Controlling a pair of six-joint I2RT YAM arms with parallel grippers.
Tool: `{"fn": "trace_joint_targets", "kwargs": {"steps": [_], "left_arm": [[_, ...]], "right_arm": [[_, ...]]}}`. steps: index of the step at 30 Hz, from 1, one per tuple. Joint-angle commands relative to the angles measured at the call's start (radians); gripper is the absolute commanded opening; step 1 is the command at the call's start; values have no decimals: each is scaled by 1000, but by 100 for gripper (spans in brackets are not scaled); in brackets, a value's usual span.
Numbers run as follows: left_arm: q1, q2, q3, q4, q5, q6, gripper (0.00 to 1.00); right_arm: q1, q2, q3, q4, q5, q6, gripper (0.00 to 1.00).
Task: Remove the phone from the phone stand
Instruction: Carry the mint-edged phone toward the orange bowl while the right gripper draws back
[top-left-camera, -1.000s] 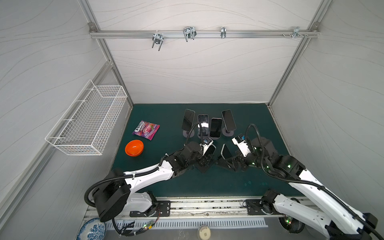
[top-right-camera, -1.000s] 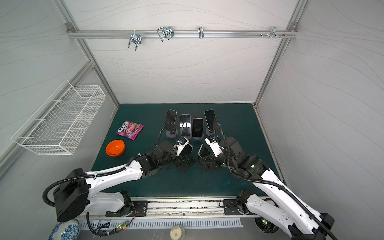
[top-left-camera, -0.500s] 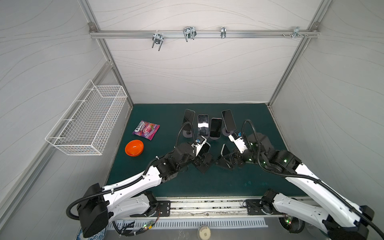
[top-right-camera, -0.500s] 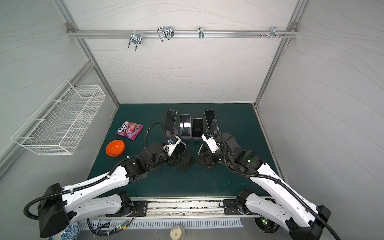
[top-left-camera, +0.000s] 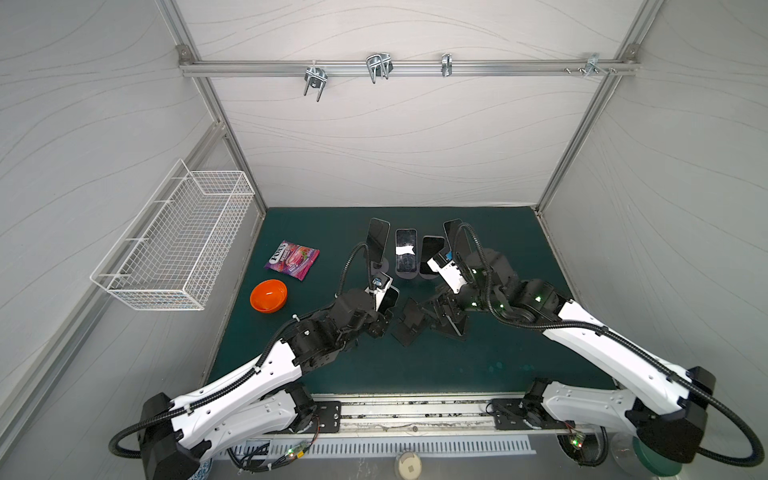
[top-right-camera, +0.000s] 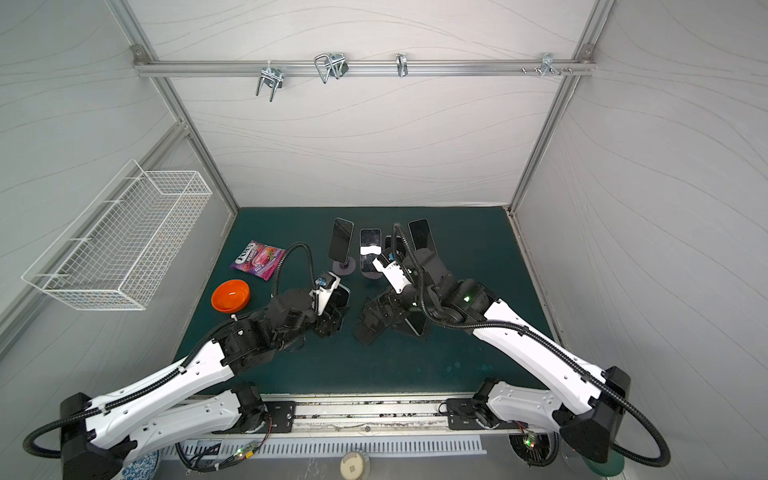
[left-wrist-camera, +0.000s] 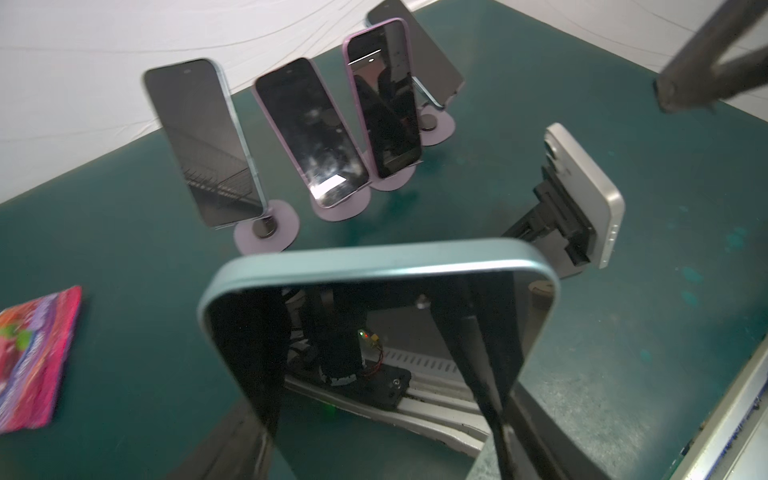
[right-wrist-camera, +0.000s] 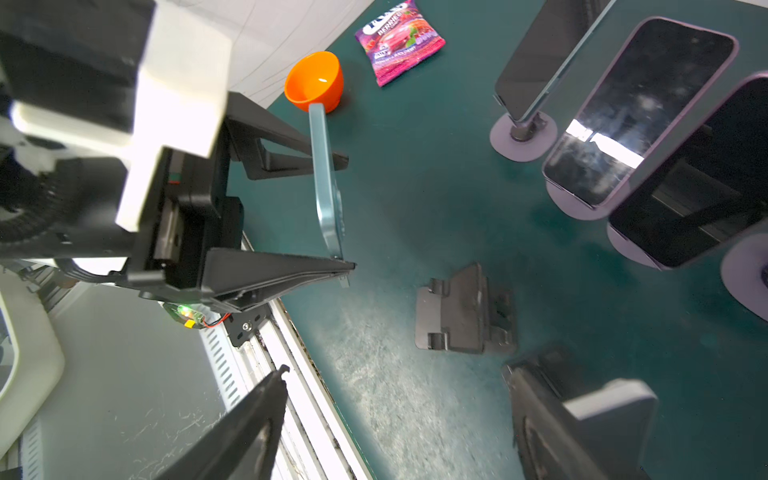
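Two arms (top-left-camera: 249, 374) are stretched in from the near rail (top-left-camera: 415, 409), elbows bent outside the near corners of the green mat (top-left-camera: 498, 357). A blue phone (left-wrist-camera: 380, 266) is clamped by its side edges in the widely set left gripper (right-wrist-camera: 338, 214) and, against a second earlier, has been drawn leftward away from the black phone stand (right-wrist-camera: 457, 311), which is left bare on the mat between the grippers. The right gripper (right-wrist-camera: 395, 368) is held with jaws wide apart and empty, a white phone (left-wrist-camera: 582, 187) on another stand (left-wrist-camera: 552, 216) just beside one finger (right-wrist-camera: 536, 399). Farther back, a row of four phones (left-wrist-camera: 316, 133) is ranged on purple stands (left-wrist-camera: 266, 232).
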Motion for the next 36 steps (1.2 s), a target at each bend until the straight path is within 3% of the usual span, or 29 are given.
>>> {"fn": "trace_joint_targets", "kwargs": {"steps": [1,10,23,36], "left_arm": [[6,-27,72,-96,-78,-98,63],[148,-18,93,-208,18,-216,57],[349,5,90,-263,117,-129,54],[524,102,104,-271,242,-37,54]], "right_arm": [[30,15,16,62,-16,3,85],[120,33,17,97,32,20,84],[188,48,44,91,55,44,83],[202,161,168,42,-15,84,83]]}}
